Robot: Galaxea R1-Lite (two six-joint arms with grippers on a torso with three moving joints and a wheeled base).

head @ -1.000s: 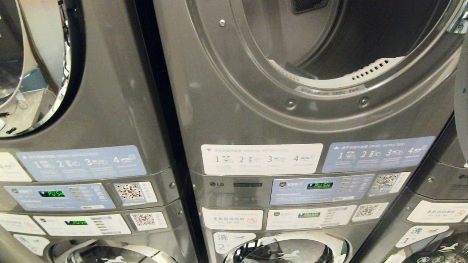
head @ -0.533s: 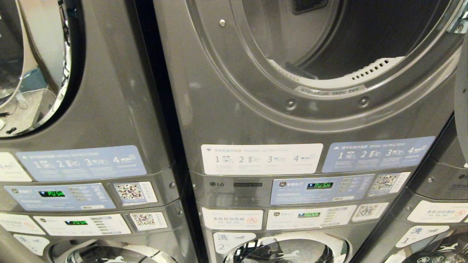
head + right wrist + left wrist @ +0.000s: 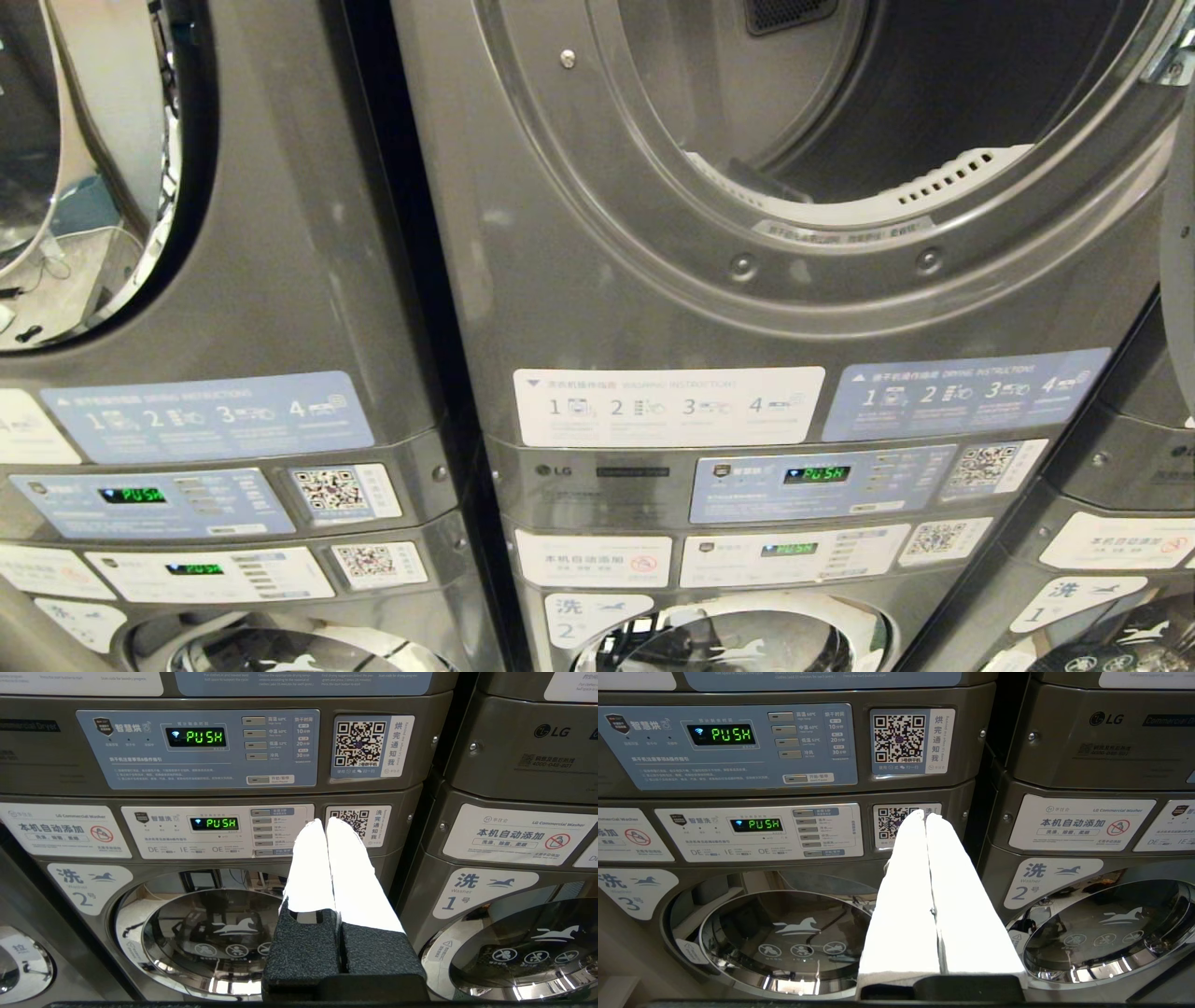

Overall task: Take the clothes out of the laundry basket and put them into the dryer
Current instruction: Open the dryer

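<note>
Stacked laundry machines fill the view, dryer (image 3: pixel 840 140) door open (both end effectors (image 3: pixel 926 815) (image 3: pixel 325 822) closed, empty).

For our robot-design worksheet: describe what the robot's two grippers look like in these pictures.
Each gripper has two long, tapering white fingers. The left gripper rises from a smooth black base; the right gripper has rough, textured black mounts at the finger roots. No cables or markings show.

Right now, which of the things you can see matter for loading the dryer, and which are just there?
For the job:
- open dryer, drum with no clothes showing
- left gripper, shut, holding nothing
- right gripper, shut, holding nothing
- laundry basket and clothes: not in view

Just there:
- washer doors below, closed
- neighbouring machine on the left
- QR stickers
</note>
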